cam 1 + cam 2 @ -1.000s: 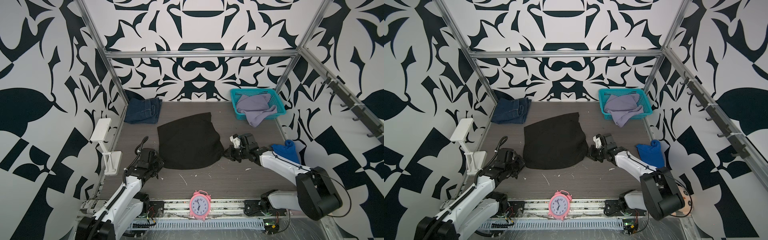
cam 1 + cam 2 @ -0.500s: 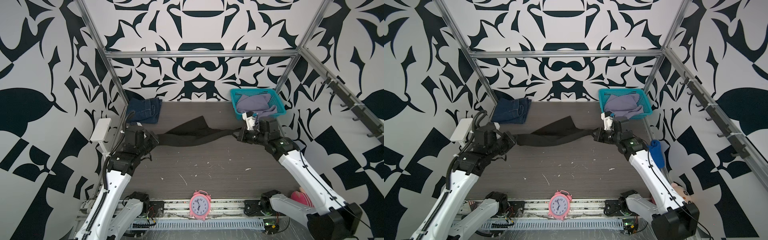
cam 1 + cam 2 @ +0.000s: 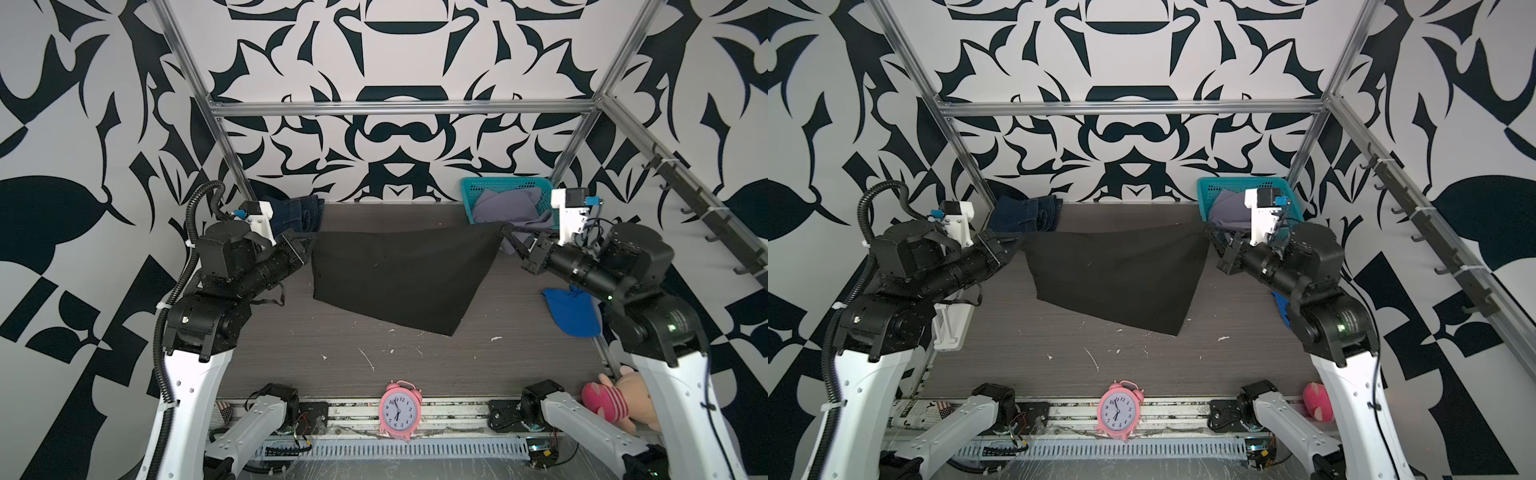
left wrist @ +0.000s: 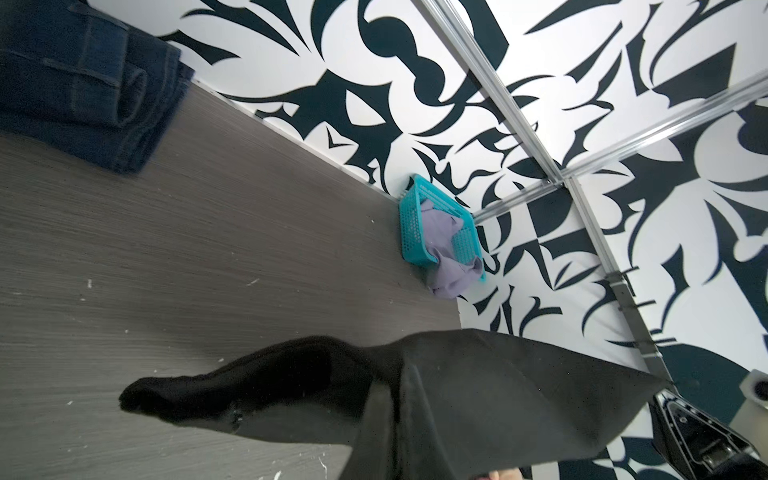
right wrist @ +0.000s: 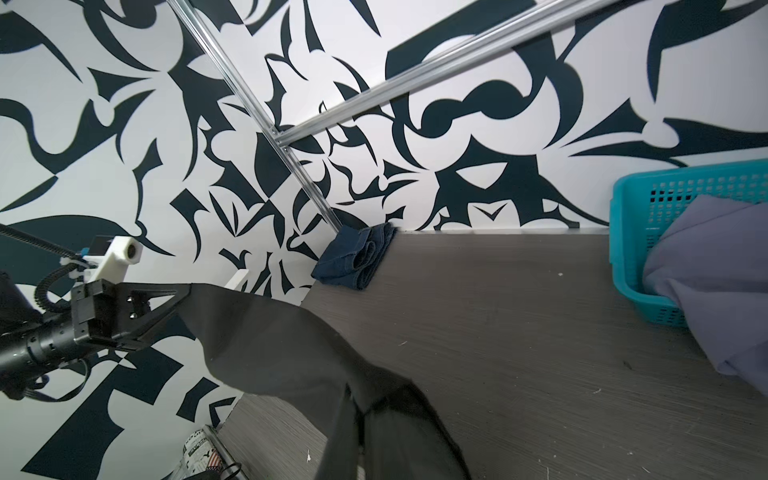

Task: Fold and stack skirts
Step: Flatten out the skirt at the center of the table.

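Top views both show the black skirt hung taut left-to-right across mid-frame, with the left gripper and right gripper each clamped on one top corner.

Denim skirt, behind the black skirt: part hidden by the left wrist camera mount. Lavender skirt, behind the black skirt's other raised corner: lower folds covered by it. Striped plush toy: partly hidden behind the right arm.
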You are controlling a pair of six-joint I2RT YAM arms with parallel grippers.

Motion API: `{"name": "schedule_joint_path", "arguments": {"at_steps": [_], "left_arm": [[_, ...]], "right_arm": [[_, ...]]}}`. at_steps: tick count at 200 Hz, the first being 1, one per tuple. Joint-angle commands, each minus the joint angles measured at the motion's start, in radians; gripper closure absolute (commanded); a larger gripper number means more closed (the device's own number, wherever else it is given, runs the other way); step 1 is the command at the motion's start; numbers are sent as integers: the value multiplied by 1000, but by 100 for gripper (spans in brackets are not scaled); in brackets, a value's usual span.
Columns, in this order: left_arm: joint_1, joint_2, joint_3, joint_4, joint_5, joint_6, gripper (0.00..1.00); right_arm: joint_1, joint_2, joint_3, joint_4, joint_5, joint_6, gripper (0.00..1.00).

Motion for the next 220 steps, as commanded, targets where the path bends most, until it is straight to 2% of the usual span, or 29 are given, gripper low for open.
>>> {"name": "schedule_joint_path", "arguments": {"at_steps": [1, 32, 49, 68, 93, 119, 167, 194, 220], "left_arm": [[3, -49, 17, -89, 61, -8, 100], [2, -69, -31, -87, 22, -23, 100], [3, -44, -78, -38, 8, -12, 100], [4, 6, -156, 56, -65, 14, 100], [20, 139, -252, 234, -38, 29, 100], [62, 348, -260, 355, -20, 82, 100], [143, 707, -115, 491, 5, 173, 100], [189, 898, 5, 510, 100, 165, 100], [218, 1056, 132, 498, 115, 178, 100]], "right_arm": [[-5, -46, 53, -55, 55, -24, 100], [-5, -32, 31, -69, 95, -46, 100], [-4, 10, -2, -26, 130, -57, 100], [-5, 71, -56, 60, 187, -65, 100], [-5, 170, -154, 219, 229, -66, 100], [-5, 335, -215, 391, 240, -79, 100], [-5, 619, -172, 673, 260, -100, 100], [-5, 770, -53, 676, 253, -126, 100], [-9, 893, 41, 703, 267, -141, 100]]}}
